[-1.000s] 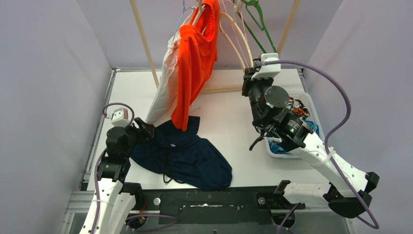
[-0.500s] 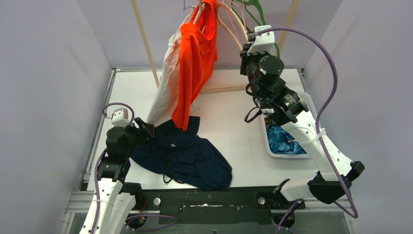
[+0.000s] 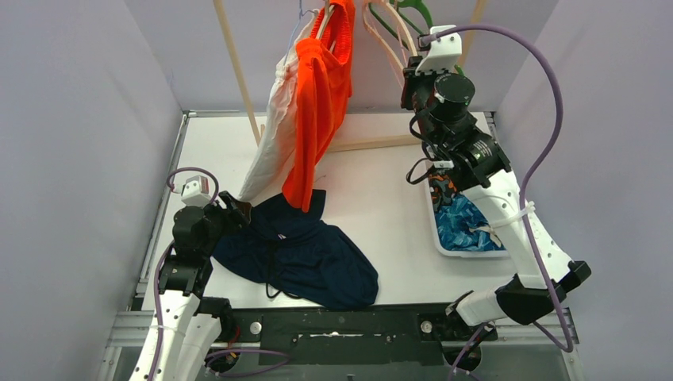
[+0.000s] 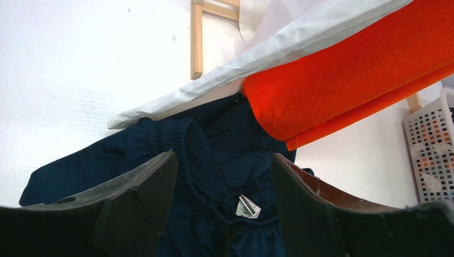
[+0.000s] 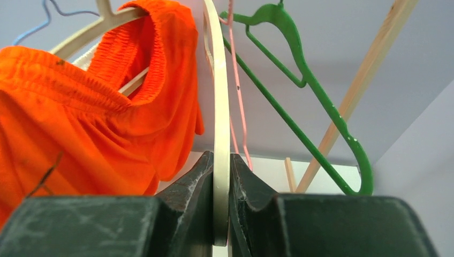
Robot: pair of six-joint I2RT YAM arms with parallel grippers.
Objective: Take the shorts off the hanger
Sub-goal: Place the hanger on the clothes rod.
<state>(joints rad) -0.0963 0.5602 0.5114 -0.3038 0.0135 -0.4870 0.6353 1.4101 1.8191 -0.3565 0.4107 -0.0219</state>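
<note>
Bright orange shorts [image 3: 317,103] [image 5: 80,123] hang by the waistband on a cream hanger [image 5: 219,107], beside white shorts [image 3: 270,151] on the same rail. My right gripper [image 5: 220,176] is shut on the end of another, bare cream hanger, high at the back near the rail [image 3: 409,79]. Dark navy shorts [image 3: 301,254] [image 4: 214,160] lie crumpled on the table. My left gripper [image 4: 222,176] is open just above their waistband, fingers either side of the white label, at the table's left [image 3: 242,213].
A white basket [image 3: 468,254] [image 4: 431,150] at the right holds blue leaf-patterned shorts [image 3: 464,226] and a camouflage pair [image 3: 440,190]. A green hanger [image 5: 300,69] and a pink one hang bare beside the cream hangers. Wooden rack poles [image 3: 238,71] [image 5: 364,85] slant up at the back.
My right arm has risen and swung back and to the right with the bare cream hanger in its grip, uncovering the basket. The left arm and navy shorts have not moved.
</note>
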